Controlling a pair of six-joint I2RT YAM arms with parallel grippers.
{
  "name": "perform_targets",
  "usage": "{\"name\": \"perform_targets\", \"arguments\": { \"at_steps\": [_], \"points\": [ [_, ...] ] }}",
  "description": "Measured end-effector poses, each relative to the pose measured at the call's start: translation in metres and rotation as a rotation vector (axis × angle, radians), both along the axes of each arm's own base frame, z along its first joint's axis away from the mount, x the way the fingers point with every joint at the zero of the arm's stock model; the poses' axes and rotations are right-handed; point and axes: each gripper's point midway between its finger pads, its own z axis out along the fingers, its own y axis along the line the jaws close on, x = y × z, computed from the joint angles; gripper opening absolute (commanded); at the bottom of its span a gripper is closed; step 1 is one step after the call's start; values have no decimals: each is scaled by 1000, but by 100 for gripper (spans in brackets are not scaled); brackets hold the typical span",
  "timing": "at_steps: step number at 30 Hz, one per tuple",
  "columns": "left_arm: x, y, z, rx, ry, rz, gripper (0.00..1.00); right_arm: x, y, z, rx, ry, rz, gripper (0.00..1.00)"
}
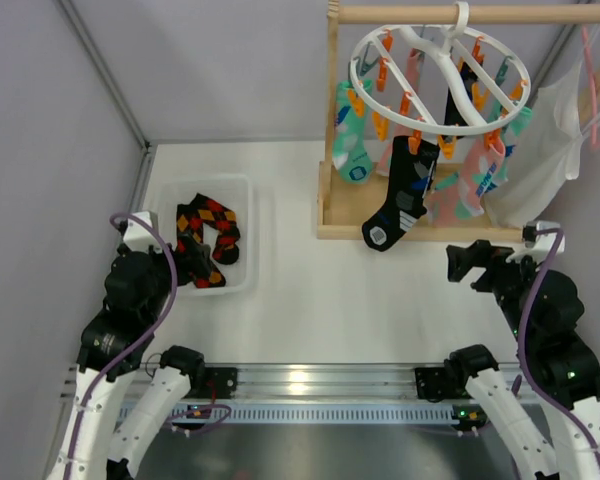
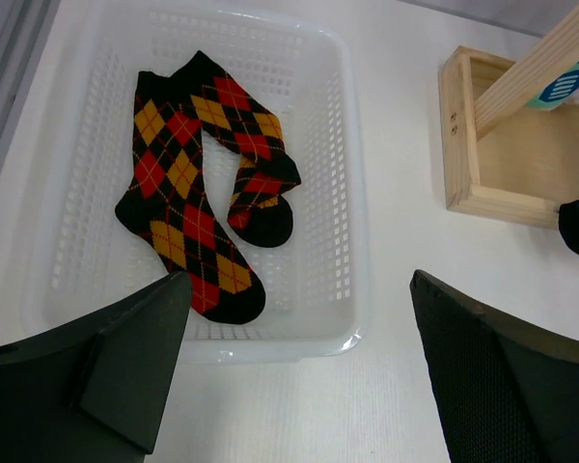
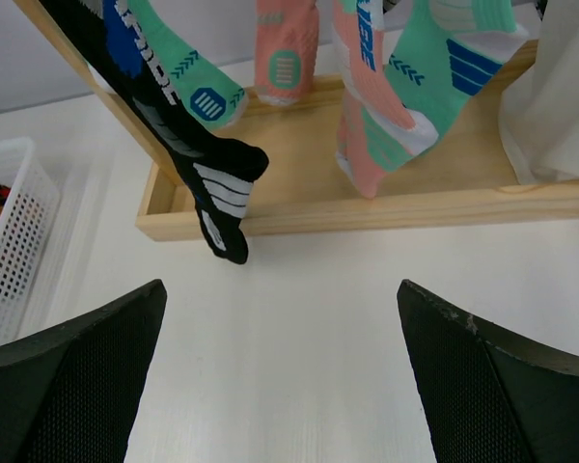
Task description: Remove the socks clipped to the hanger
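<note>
The white round hanger [image 1: 438, 62] hangs by its hook from a wooden rod, with orange and teal clips. Clipped to it are a black sock [image 1: 400, 195], a teal sock [image 1: 351, 140] and pink-salmon socks [image 1: 470, 180]. In the right wrist view the black sock [image 3: 207, 183] hangs lowest, with pink and teal socks [image 3: 386, 106] behind it. My right gripper [image 3: 280, 386] is open and empty, over the table in front of the rack. My left gripper [image 2: 299, 376] is open and empty, at the near edge of the white basket [image 2: 352, 174].
The basket [image 1: 242, 200] holds two red-orange-black argyle socks [image 2: 188, 193]. A wooden rack base [image 1: 330, 215] stands under the hanger; it also shows in the right wrist view [image 3: 386, 207]. A pink hanger with a white garment [image 1: 565, 120] hangs at the far right.
</note>
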Motion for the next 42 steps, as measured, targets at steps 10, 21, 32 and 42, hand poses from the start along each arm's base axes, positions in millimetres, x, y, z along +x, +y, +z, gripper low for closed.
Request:
{"name": "perform_targets", "arguments": {
  "at_steps": [10,21,32,42],
  "points": [
    [-1,0,1,-10,-5,3,99,18,25,-15,49,-64,101,99],
    [-2,-6,-5,-22,10,-20,99,76,85,-23,-52,-71,399,99],
    [-2,-12,-6,-29,15,-55,99,131,96,-14,-222,-225,438,100],
    [3,-36,-9,-75,75,-148,98,143,123,-49,-196,-264,633,66]
  ]
}}
